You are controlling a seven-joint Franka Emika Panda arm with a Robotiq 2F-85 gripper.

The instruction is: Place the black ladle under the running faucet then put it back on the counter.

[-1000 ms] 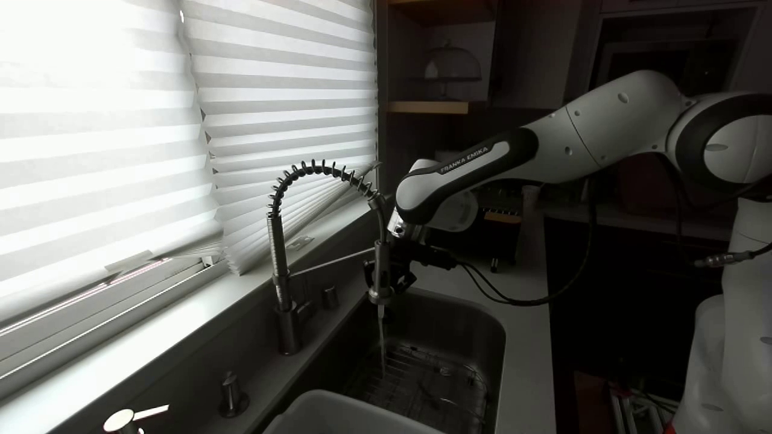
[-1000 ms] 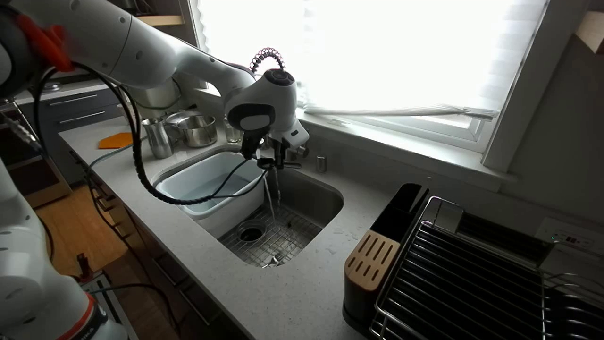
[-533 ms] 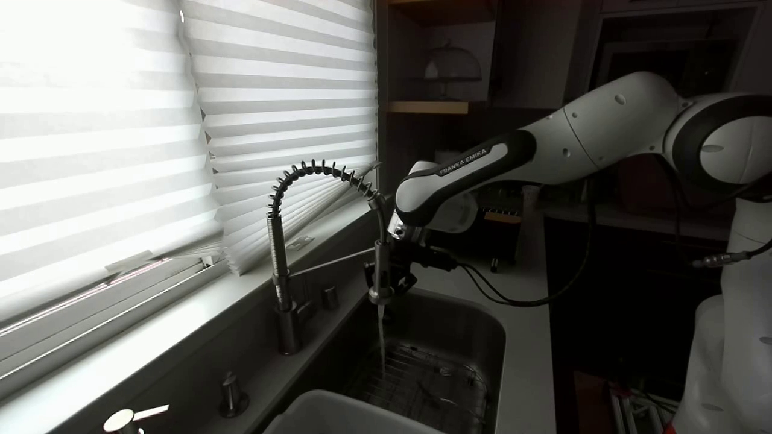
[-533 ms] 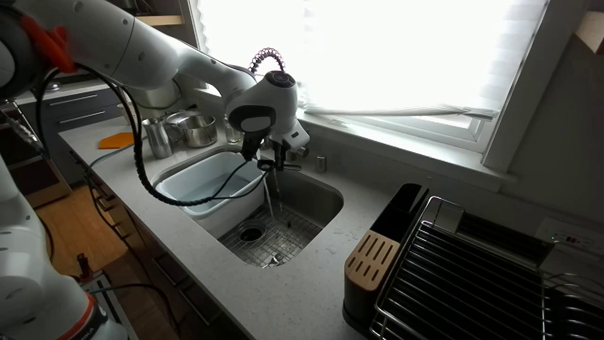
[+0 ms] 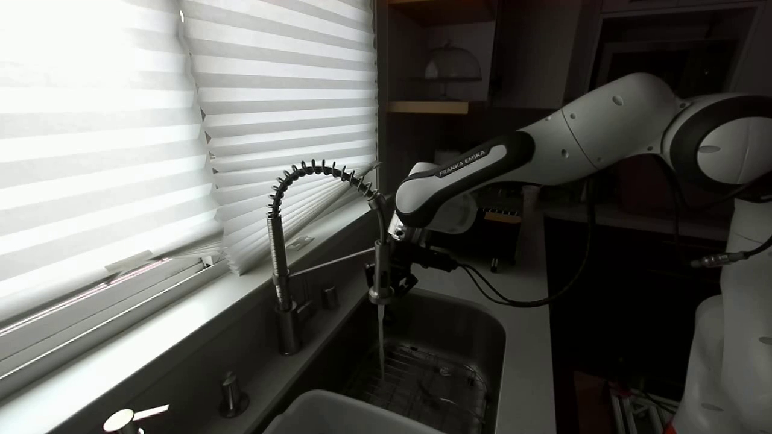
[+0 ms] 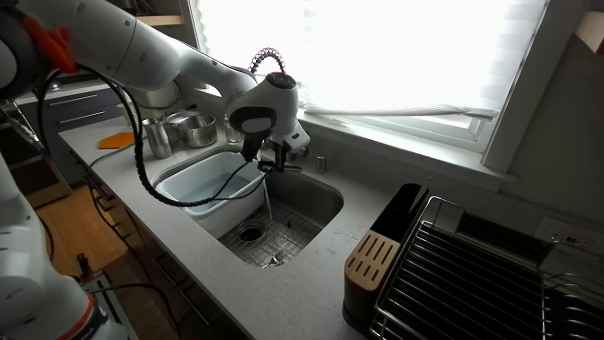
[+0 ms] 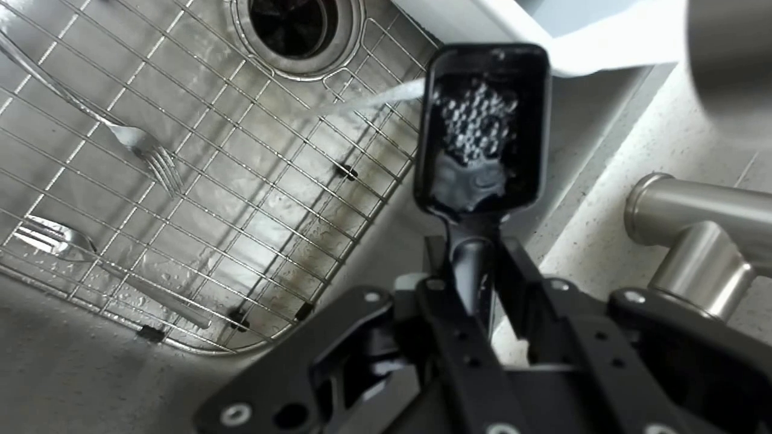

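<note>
The black ladle shows in the wrist view, its rectangular bowl facing the camera with bubbly water in it. My gripper is shut on its handle, over the sink. The faucet's spray head is blurred at upper right there; a water stream passes behind the bowl, and I cannot tell whether they touch. In an exterior view the faucet stands partly before the gripper, with water running. The gripper also shows above the basin; the ladle is hard to make out there. The pale counter surrounds the sink.
A white tub fills one side of the sink. Two forks lie on the wire grid near the drain. A dish rack and black utensil holder stand on the counter, with metal pots at the far end.
The arm has shifted only slightly, a little lower. Two water streams fell below the gripper earlier; now one shows, and the faucet's stream looks fuller. The grip looks unchanged.
</note>
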